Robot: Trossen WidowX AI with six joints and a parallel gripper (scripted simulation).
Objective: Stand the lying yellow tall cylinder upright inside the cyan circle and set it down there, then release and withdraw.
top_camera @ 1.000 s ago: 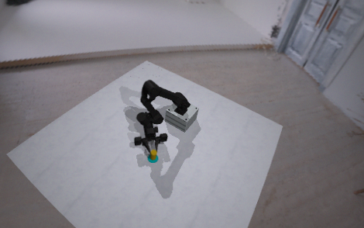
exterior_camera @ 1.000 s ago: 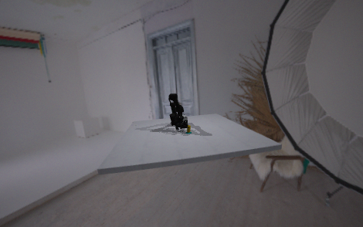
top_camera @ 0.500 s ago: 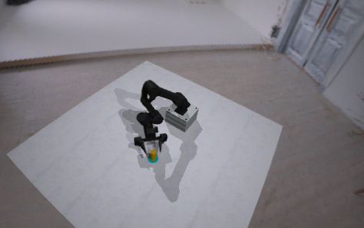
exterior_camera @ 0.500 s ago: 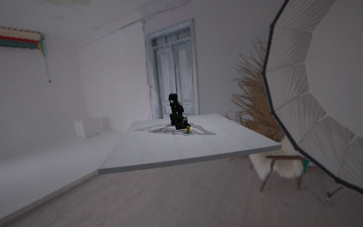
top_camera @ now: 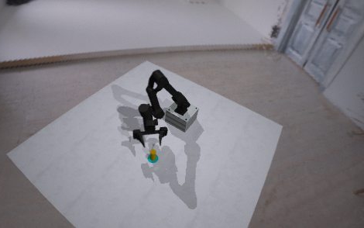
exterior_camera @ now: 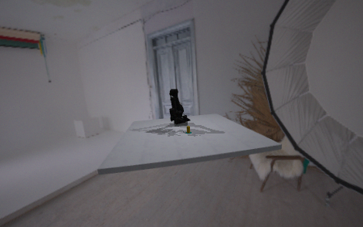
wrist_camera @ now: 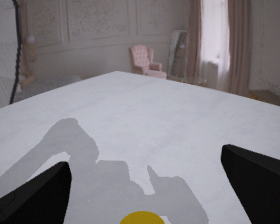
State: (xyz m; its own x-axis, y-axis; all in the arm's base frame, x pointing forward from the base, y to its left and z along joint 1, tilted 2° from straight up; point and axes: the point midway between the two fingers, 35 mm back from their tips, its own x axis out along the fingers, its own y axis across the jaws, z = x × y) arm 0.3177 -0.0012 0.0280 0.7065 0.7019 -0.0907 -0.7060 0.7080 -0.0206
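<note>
The yellow cylinder (top_camera: 152,153) stands upright on the cyan circle (top_camera: 152,158), a little below the middle of the top view. The gripper (top_camera: 150,136) hangs just above it, jaws spread wide and holding nothing. To my eye only the withdrawal is left: a straight lift clear. The cylinder looks smooth, matte and flat-topped, on a pale marbled surface (top_camera: 220,155).
</note>
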